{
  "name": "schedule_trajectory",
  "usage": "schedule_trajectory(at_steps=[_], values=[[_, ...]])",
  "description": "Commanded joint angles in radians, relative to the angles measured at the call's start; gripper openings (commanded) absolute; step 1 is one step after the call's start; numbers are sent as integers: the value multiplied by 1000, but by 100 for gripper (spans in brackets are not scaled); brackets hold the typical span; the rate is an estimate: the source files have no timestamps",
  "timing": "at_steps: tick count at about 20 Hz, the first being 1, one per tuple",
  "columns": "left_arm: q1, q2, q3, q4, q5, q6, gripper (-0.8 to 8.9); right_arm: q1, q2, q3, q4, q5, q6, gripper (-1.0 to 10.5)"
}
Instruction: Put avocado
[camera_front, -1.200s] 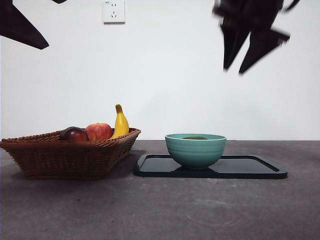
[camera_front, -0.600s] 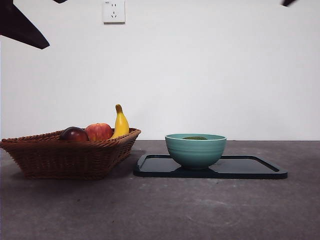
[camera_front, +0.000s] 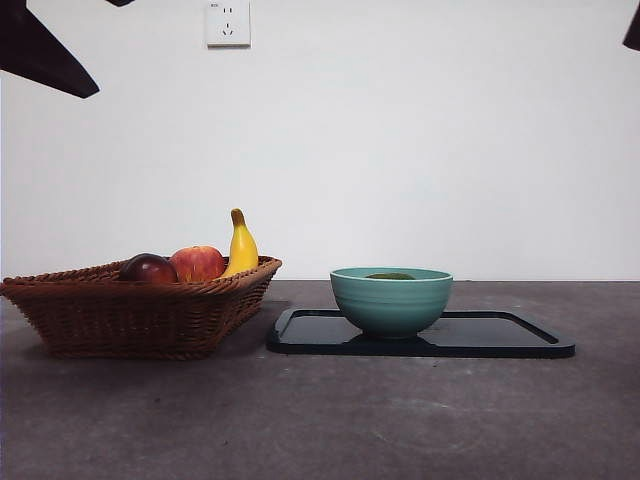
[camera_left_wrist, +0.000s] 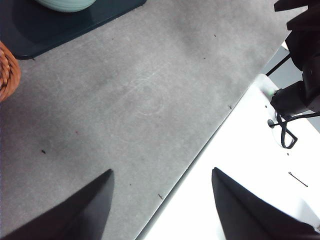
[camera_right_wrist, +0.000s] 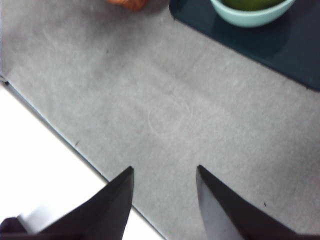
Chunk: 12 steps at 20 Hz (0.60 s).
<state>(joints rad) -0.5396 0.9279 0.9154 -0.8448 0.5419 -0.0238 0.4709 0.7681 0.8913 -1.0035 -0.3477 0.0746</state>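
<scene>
Two grippers, both with jaws spread apart and holding nothing, hang above the bare grey table near its front edge. Seen from its own wrist camera, the right gripper looks down on open tabletop, with the dark tray and the teal bowl well ahead of it. The left gripper sits over the table's edge, also well apart from everything; only a corner of the tray, the bowl's base and a sliver of wicker basket show in its view. From the front, each arm appears only as a dark tip at an upper corner.

Moving outward, the avocado lies inside the teal bowl, its green top just visible above the rim from the front. The bowl stands on the left part of the black tray. Just beside the tray, the wicker basket holds a dark red-purple fruit, a red apple and an upright banana. A wall socket sits high on the white wall.

Judging by this layout, the placing step looks finished: the avocado rests in the bowl and both arms are clear of it. The next move likely calls for nothing beyond keeping the arms parked away from the bowl.
</scene>
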Motion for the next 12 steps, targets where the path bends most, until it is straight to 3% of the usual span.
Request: schedule_trajectory(at_steps=[1,5,8,12], values=[[-6,6,11,6,5,12,311,6,8,10,16,-5,9,200],[-6,6,11,6,5,12,268,6,8,10,16,-5,8,199],[-6,6,11,7,5,13,1,6,8,10,17,-31,-1,10],[-6,6,11,5,5,12,8,6,8,10,25,-30,-3,10]])
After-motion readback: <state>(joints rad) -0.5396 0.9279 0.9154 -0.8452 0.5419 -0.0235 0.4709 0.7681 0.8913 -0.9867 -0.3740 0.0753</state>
